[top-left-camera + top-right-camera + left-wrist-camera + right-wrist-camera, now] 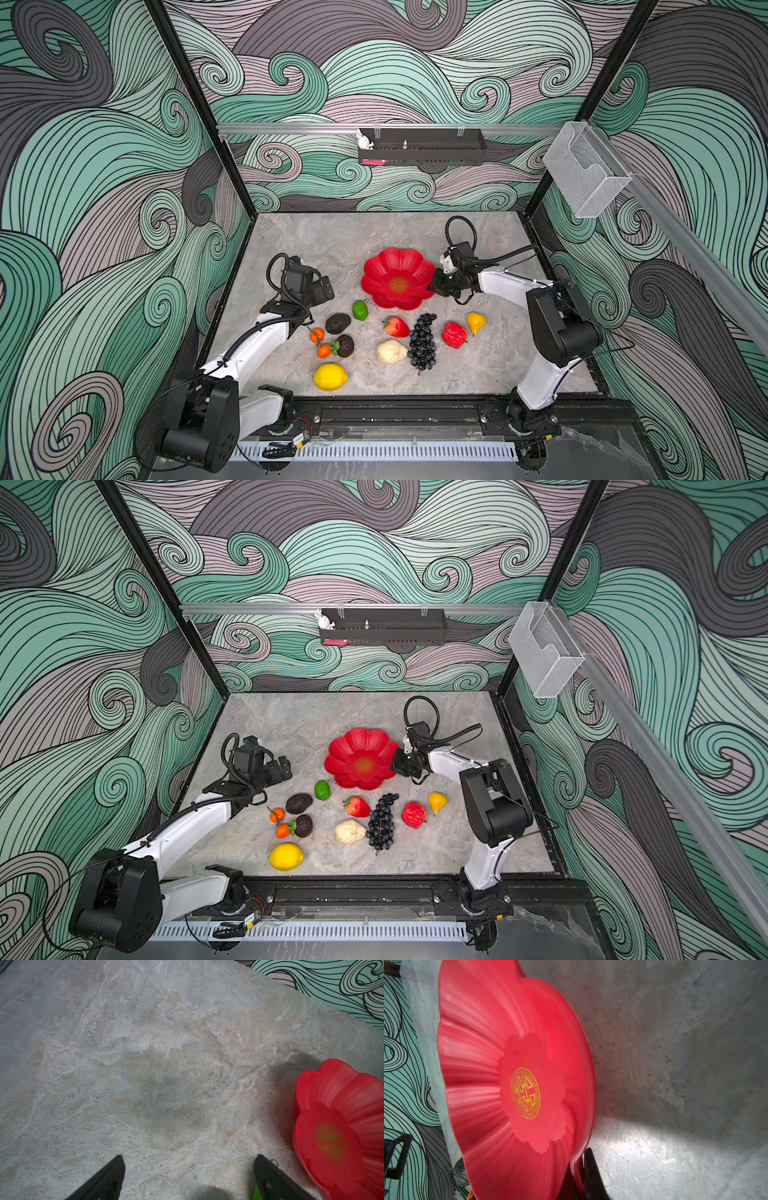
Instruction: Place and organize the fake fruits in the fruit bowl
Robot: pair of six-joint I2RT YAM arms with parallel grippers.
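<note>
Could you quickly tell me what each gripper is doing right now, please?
Left gripper: open, holding nothing.
Right gripper: shut on the fruit bowl's rim.

Gold seal emblem (525, 1093) inside fruit bowl (471, 1059)

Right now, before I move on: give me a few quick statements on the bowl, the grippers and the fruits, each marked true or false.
1. The bowl is empty. True.
2. The right gripper is shut on the bowl's rim. True.
3. The left gripper holds the lime. False: it is open and empty over the table; the lime lies on the table.
4. The lemon is in the bowl. False: it lies on the table, nearest the front edge.
5. The grapes lie between the cream fruit and the wrinkled red fruit. True.
</note>
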